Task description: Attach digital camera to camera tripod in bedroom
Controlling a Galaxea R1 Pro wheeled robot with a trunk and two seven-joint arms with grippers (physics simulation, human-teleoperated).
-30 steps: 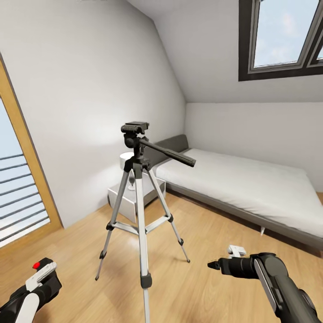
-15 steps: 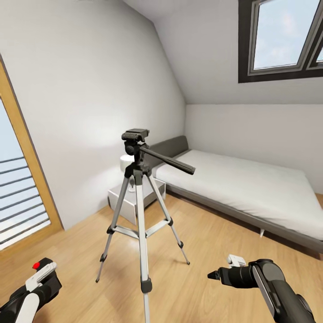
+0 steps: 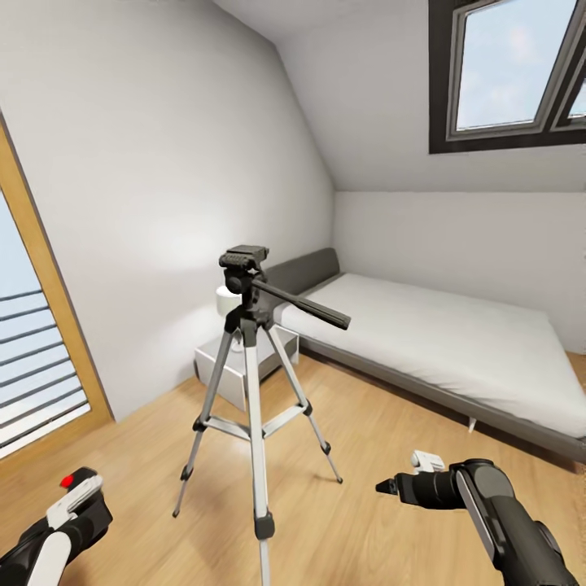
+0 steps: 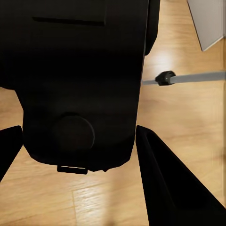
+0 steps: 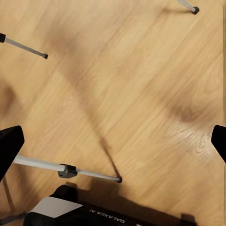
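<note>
The left gripper (image 4: 77, 155) is clamped on the digital camera (image 4: 80, 70), a finger (image 4: 165, 188) at each flank, held low at the robot's left; its red button (image 3: 68, 480) faces up. The right gripper (image 5: 113, 141) holds nothing, its fingers spread wide over the wood floor (image 3: 366, 439); the camera tripod (image 3: 248, 358) stands between the arms, ahead of them, before the bed (image 3: 439, 342) and nightstand (image 3: 224, 366).

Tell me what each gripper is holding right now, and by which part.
The left gripper holds the digital camera by the sides of its body, one finger on each side. The right gripper is open over bare floor, holding nothing.
</note>
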